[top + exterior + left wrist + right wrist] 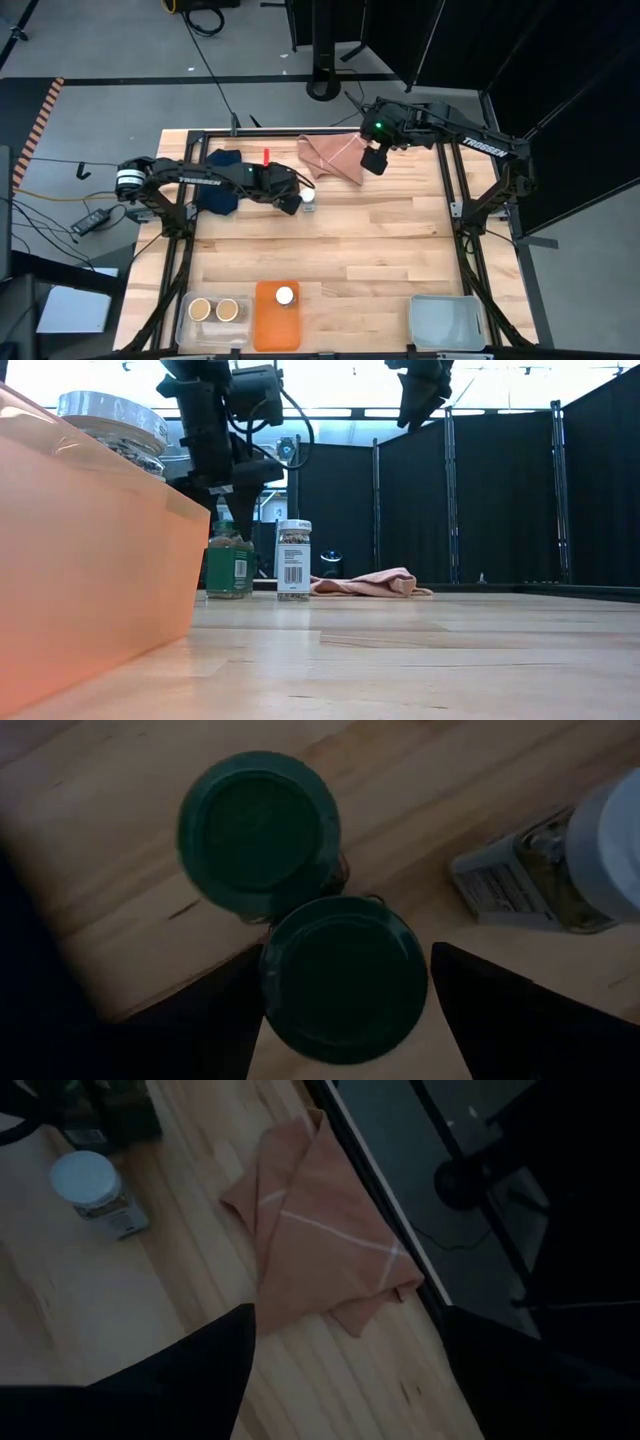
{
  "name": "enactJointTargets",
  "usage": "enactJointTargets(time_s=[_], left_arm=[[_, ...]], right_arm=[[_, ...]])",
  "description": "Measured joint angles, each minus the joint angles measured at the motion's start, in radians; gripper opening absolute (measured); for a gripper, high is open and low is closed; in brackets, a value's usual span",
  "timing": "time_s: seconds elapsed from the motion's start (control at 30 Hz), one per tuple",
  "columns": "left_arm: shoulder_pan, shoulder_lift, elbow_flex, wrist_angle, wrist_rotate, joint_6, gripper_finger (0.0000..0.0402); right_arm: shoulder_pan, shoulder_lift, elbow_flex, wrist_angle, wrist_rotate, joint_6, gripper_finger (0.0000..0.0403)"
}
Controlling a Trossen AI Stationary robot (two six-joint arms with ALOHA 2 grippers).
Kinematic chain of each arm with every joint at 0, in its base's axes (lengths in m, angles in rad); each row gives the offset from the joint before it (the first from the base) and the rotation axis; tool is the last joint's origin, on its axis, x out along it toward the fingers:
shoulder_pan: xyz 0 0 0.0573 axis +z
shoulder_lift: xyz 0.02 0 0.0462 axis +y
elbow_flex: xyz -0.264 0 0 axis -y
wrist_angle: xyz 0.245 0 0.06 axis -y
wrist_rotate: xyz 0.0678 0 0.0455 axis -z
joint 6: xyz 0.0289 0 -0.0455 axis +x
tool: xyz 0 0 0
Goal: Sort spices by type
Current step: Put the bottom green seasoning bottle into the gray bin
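Two green-lidded spice jars stand side by side on the table left of centre; in the left wrist view one lid point(258, 830) lies beyond the other point(343, 975). My left gripper point(345, 982) is open just above the nearer one, a finger on either side of its lid, not touching it. A white-lidded jar point(308, 197) stands next to them, to their right. My right gripper point(374, 160) hangs open high over the pink cloth point(320, 1230). Two tan-lidded jars point(215, 310) sit in a clear bin, and a white-lidded jar point(285, 296) sits in the orange bin point(276, 330).
A dark blue cloth point(222, 190) lies under my left arm at the far left. A light blue bin point(445, 320) stands at the front right. The three bins line the near edge, and bare wood point(330, 250) lies between them and the jars.
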Motion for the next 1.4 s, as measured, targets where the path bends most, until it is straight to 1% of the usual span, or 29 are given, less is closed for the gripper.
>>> enactJointTargets(time_s=[0.1,0.37,0.6,0.83,1.03,1.23,1.4], left_arm=[[0.0,0.0,0.0,0.008,0.0,0.006,0.0266],[0.0,0.0,0.0,0.014,0.043,0.005,0.0195],[0.0,0.0,0.001,0.02,0.066,0.001,0.0194],[-0.001,0.001,0.035,0.015,0.137,-0.002,0.0194],[0.0,0.001,0.102,-0.061,0.132,0.026,0.0194],[-0.001,0.001,0.186,-0.154,0.136,0.069,0.0195],[-0.002,0.001,0.282,-0.22,0.14,0.109,0.0196]], right_arm=[[0.0,0.0,0.0,0.003,0.0,-0.001,0.0325],[0.0,0.0,0.0,0.003,-0.001,-0.009,0.0319],[0.0,0.0,0.0,0.003,-0.001,-0.012,0.0309],[0.0,0.0,0.0,0.003,-0.001,-0.012,0.0302],[0.0,0.0,0.0,0.002,-0.001,-0.018,0.0304],[0.0,0.0,0.0,0.002,-0.001,-0.048,0.0298],[0.007,-0.002,0.0,-0.019,-0.001,-0.08,0.029]])
